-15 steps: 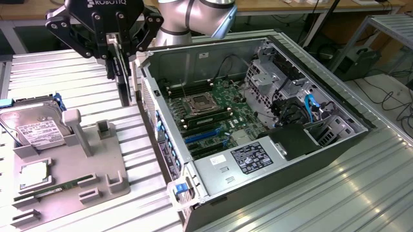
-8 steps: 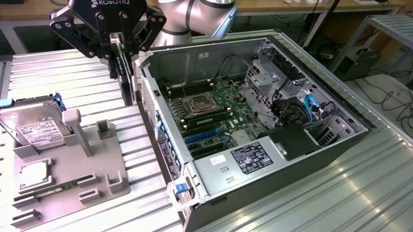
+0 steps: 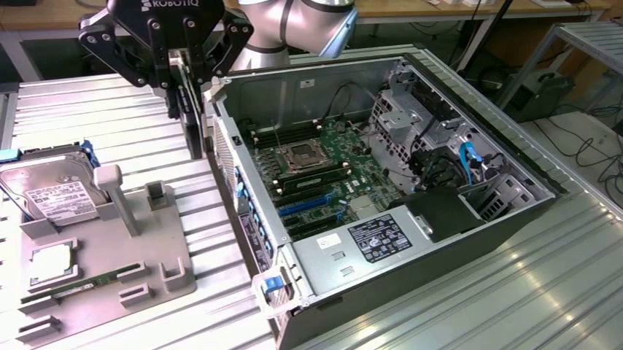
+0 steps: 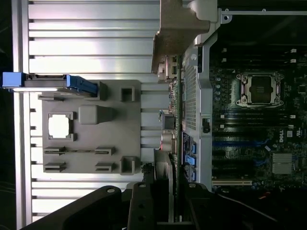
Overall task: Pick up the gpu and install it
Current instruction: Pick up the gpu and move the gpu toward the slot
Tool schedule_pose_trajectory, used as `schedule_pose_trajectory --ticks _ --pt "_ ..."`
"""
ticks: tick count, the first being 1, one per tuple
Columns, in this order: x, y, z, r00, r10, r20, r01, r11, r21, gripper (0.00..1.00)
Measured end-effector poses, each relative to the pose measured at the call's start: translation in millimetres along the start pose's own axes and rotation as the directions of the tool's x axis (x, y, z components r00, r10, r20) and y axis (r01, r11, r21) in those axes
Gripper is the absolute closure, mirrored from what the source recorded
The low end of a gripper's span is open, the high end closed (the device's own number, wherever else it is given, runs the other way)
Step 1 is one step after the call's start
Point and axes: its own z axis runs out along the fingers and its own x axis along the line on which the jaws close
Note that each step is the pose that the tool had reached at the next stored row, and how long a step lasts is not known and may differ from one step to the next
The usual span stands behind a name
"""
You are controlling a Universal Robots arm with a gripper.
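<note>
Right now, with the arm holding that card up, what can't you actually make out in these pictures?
- The gpu: seen edge-on in both views, so its flat faces are hidden.
- The end effector: the spot where it meets the card is hidden by its own dark fingers, exterior view.
- The arm: cut off by the exterior view's top edge.
- The hard drive: label print too small to read, exterior view.

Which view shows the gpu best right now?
The exterior view: the gpu hangs upright in the gripper, its lower part visible beside the open computer case. The wrist view shows it edge-on, a narrow strip running out from the gripper along the case wall.
</note>
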Motion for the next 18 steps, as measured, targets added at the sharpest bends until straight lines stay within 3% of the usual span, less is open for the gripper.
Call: schedule_pose_trajectory --ticks 18 --pt "-9.2 0.0 0.3 1.0 0.0 0.0 0.0 1.0 0.0 0.73"
